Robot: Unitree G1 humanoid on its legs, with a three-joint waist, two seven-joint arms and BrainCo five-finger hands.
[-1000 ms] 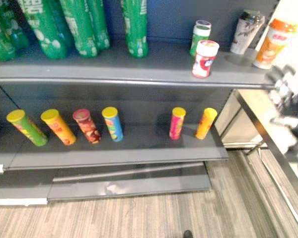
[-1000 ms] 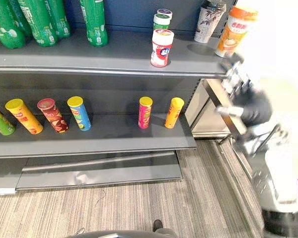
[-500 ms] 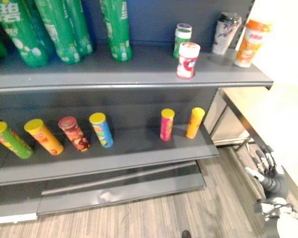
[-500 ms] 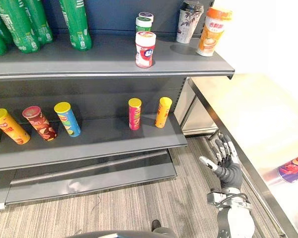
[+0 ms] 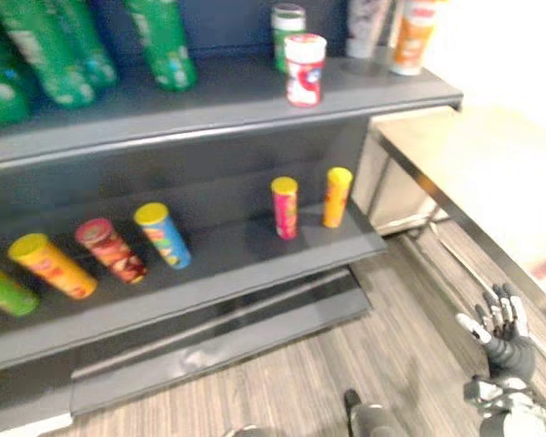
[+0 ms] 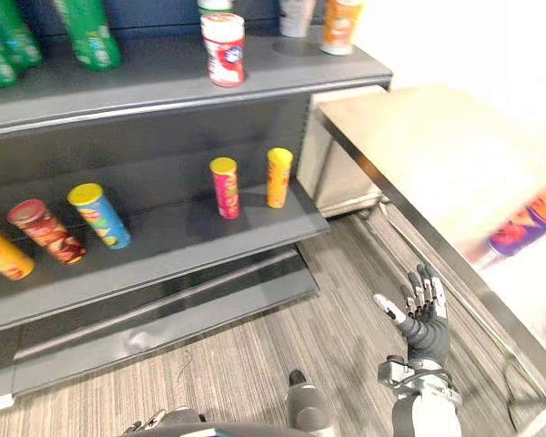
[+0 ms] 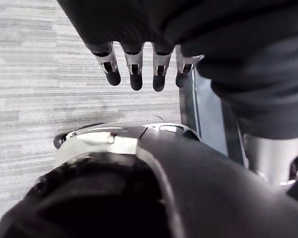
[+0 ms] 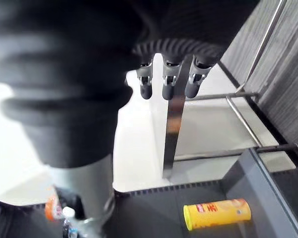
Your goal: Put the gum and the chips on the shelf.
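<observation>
- Right hand [image 6: 425, 326] low over the floor [image 6: 255, 364], beside the bench's steel front rail: palm sideways, silver dark-tipped fingers [image 8: 169, 84] straight and spread, thumb out to the side, nothing in it.
- Left hand [image 7: 134, 67] hanging over the same striped grey carpet, fingers straight in a loose row, likewise holding nothing.
- Gum tub [image 5: 304, 57], a short round plastic canister in red and white with a flat lid, upright near the front edge of the upper shelf [image 5: 209, 100], towards its right end.
- Just behind it, a green tub [image 5: 288, 23] of the same round shape.
- At the right end of that shelf, two tall tapered cups: one orange [image 5: 411, 32], one pale [image 5: 369, 14].
- Towards the left end, glossy green bottles [image 5: 159, 41] standing in a group.
- Chip tubes [image 5: 109, 250] in a row on the lower shelf [image 5: 227, 264], slim round cylinders with flat lids: four at the left leaning, in green, yellow, red and blue.
- Apart from those, near the right end, a pink tube [image 5: 285, 208] and an orange tube [image 5: 337, 196], close together and upright.
- Both shelves of matt dark grey sheet metal with thin front lips.
- Bench [image 6: 419, 146] to the right of the shelves, pale smooth top with a shiny metal edge.
- Near its right edge, a purple thing [image 6: 528, 223], too blurred to make out.
</observation>
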